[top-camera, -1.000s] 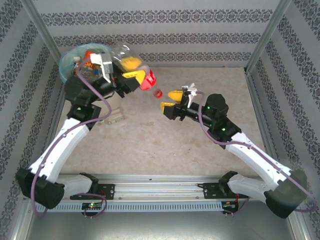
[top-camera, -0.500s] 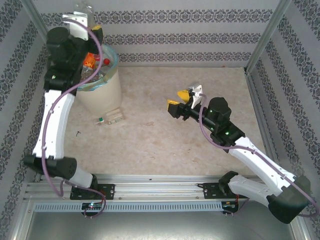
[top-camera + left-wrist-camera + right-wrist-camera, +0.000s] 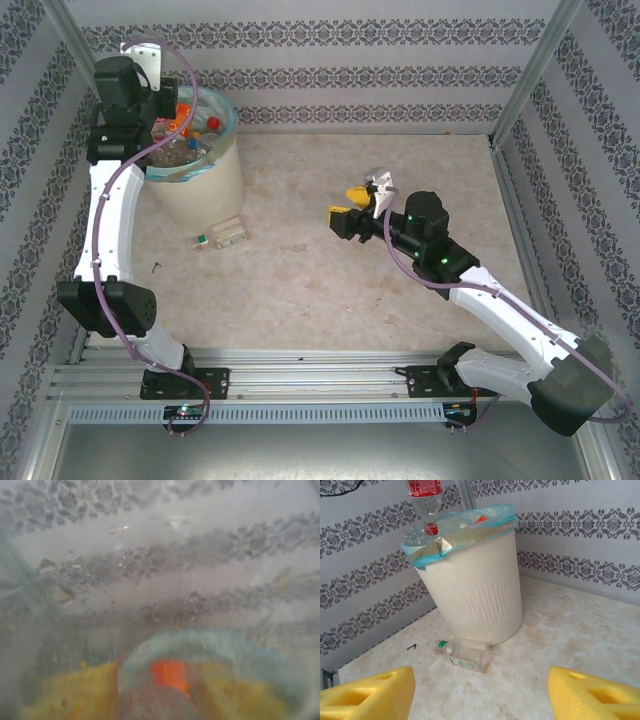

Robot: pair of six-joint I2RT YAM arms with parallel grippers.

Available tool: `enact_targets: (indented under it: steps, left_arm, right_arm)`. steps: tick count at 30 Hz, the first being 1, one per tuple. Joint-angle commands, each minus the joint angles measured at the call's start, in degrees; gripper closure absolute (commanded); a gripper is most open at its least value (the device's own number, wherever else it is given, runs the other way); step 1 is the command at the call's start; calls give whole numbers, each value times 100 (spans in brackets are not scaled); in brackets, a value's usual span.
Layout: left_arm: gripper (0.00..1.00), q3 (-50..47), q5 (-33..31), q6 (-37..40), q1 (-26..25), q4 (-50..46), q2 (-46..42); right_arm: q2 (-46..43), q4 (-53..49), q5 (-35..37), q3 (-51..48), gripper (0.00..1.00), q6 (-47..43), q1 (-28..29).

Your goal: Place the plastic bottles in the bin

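**One bottle over the bin, one lying on the table**

A pale marbled table [image 3: 330, 280] sits inside walls papered with grey damask bands. The left arm [image 3: 105, 200] reaches up, putting the left claw [image 3: 155, 700] over the bin [image 3: 205, 185]. Its own camera is so blurred that I cannot tell whether the jaws are clamped or loose. Yellow pads [image 3: 65, 700] flank something clear with an orange-red patch.

From the right wrist, a red-labelled bottle [image 3: 422, 505] hangs neck-down, its red cap close above the bag-lined rim and not over the middle. Directly below that claw, the binned bottles [image 3: 190, 125] seem heaped near the top.

To do the drop well, I would carry the bottle further over the mouth before letting go. I would also release it low, so it settles instead of bouncing off the heap or the rim.

The right claw [image 3: 345, 202] is spread wide and holds nothing. Ahead of it and a little to its left, a clear green-capped bottle [image 3: 462, 657] lies on its side at the foot of the bin. That one probably comes next. A grip across its body looks surer than one along its length.
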Motion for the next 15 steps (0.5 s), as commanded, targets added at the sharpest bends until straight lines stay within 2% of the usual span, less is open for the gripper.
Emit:
enact_targets:
  steps: [1, 6, 15]
  left_arm:
    - [87, -212, -144, 123, 202, 177, -130]
    - [86, -485, -265, 382, 285, 80, 0]
    - [84, -1569, 183, 305, 289, 717, -105]
  right_arm:
    - [45, 78, -134, 143, 30, -36, 13]
    - [169, 63, -212, 243, 30, -43, 16]
    - [375, 83, -293, 398, 30, -42, 60]
